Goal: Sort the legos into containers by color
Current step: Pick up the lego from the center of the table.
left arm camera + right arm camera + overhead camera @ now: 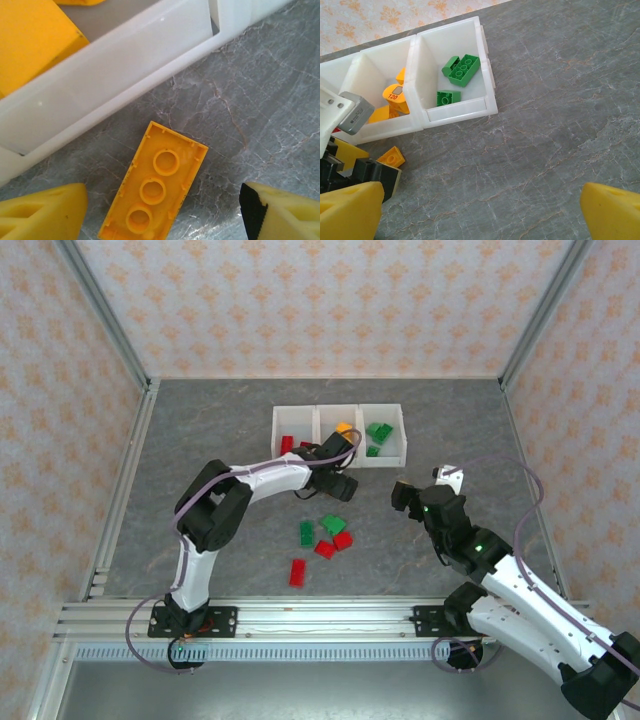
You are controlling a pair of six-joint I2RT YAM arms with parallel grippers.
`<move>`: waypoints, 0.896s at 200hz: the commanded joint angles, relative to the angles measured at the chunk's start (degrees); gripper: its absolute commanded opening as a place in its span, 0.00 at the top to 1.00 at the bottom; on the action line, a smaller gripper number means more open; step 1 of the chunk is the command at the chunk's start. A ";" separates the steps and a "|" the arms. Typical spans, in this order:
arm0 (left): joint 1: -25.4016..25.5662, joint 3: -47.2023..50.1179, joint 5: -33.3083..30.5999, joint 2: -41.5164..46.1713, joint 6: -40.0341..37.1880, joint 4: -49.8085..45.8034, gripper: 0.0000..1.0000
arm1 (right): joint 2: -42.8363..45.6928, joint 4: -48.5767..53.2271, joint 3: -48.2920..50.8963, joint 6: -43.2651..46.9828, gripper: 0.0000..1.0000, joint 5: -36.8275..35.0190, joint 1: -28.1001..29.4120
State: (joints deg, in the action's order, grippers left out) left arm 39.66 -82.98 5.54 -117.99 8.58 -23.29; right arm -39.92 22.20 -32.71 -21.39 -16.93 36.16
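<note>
The containers stand in one row on the far part of the table, three white bins joined side by side. The left bin holds a red brick. The middle bin holds orange-yellow pieces. One of them is rounded and carries a small printed mark, and I cannot tell how many lie there. The right bin holds three green bricks, one tilted beside another near its far wall with its hollow underside showing, the third close to the near wall.

The yellow brick lies on the table just in front of the middle bin's near wall, apart from it. It is upside down, so I see its hollow underside with three round tubes in a row. Its long side runs slantwise to the wall.

My left pincer is spread wide over that brick, one finger on each side, and neither touches it. My right pincer is spread wide too, with nothing between its fingers. It hangs over bare table on the near right of the row.

Closer to my bases, two loose green bricks and three loose red bricks lie in a small scatter on the table.
</note>
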 commanded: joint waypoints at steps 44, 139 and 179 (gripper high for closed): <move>0.09 -5.05 -0.33 -4.94 -1.00 -4.95 0.24 | 0.11 -0.62 0.54 0.64 0.00 -0.78 -0.39; 0.51 -7.90 -1.59 -7.04 -0.32 -8.33 0.42 | -0.27 -0.84 0.51 0.80 0.00 -0.66 -0.39; 0.51 -6.36 -2.77 -7.78 0.68 -9.17 0.48 | -0.33 -0.75 0.45 0.73 0.00 -0.80 -0.39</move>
State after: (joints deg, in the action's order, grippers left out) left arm 39.77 -89.62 5.32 -123.28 8.75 -28.51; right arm -40.40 21.80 -32.67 -21.19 -16.93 36.16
